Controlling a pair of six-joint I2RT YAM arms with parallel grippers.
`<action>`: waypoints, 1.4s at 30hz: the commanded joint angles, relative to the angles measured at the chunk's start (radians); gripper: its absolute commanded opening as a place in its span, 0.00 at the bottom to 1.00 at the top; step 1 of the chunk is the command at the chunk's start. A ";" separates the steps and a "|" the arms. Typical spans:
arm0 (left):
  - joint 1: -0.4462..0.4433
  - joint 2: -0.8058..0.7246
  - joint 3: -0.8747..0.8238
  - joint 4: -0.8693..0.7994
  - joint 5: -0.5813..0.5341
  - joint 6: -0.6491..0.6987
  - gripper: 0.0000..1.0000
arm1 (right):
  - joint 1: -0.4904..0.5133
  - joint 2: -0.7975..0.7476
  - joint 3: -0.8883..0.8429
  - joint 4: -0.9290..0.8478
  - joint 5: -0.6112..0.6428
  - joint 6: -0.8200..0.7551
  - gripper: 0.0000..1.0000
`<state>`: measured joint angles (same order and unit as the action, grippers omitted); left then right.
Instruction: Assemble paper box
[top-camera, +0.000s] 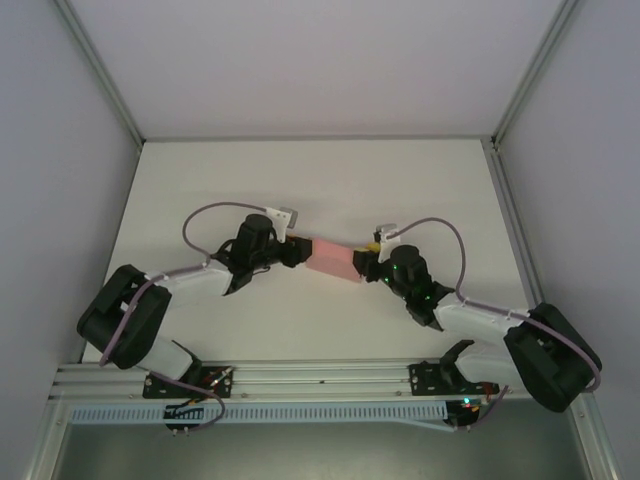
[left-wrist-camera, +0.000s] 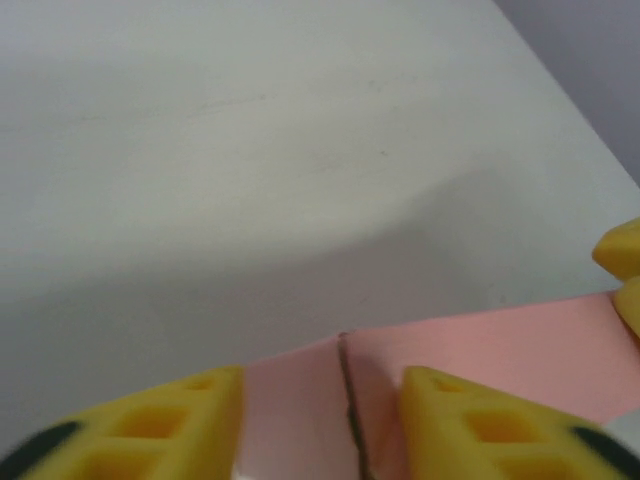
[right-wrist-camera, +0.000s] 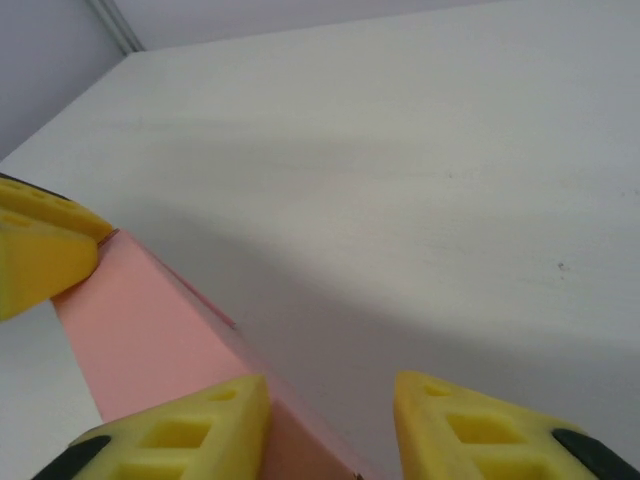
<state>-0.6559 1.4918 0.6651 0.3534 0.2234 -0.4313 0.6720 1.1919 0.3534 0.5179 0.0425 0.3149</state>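
The paper box (top-camera: 333, 258) lies near the middle of the white worktop (top-camera: 320, 180), a small pink block stretched between the two arms, its long axis running slightly downhill from left to right in the top view. The left hand (top-camera: 293, 250) meets its left end and the right hand (top-camera: 372, 260) its right end, so the box bridges the gap between them. In the left wrist view the left hand (left-wrist-camera: 322, 385) has its yellow fingers (left-wrist-camera: 150, 430) spread well apart, and the pink card (left-wrist-camera: 500, 335) shows in the gap between them, crossed by a dark seam or edge running away from the camera. The card carries on past the finger on the right side of that view, towards the yellow tip of the other hand at the right edge. Whether the left fingers press on the card cannot be told. In the right wrist view the right hand (right-wrist-camera: 328, 390) is partly open. The box (right-wrist-camera: 150, 320) runs as a pink bar from the upper left down to the finger (right-wrist-camera: 180, 430) on the left side of that view, seeming to touch its inner edge. Most of the gap between the two fingers shows bare worktop (right-wrist-camera: 400, 150). The far end of the box sits against a yellow finger of the left hand at the left edge.
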 joint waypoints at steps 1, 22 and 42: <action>-0.020 0.007 0.042 -0.328 -0.055 0.030 0.54 | 0.008 -0.022 0.094 -0.313 0.019 0.000 0.44; 0.090 -0.467 0.196 -0.734 -0.476 -0.056 1.00 | 0.009 0.236 0.742 -1.184 -0.337 -0.843 1.00; 0.101 -0.520 0.127 -0.829 -0.551 -0.060 1.00 | 0.101 0.603 1.031 -1.346 -0.008 -0.950 0.65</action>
<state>-0.5625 0.9642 0.7826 -0.4488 -0.2970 -0.4911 0.7628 1.8175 1.3869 -0.8314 -0.0242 -0.5941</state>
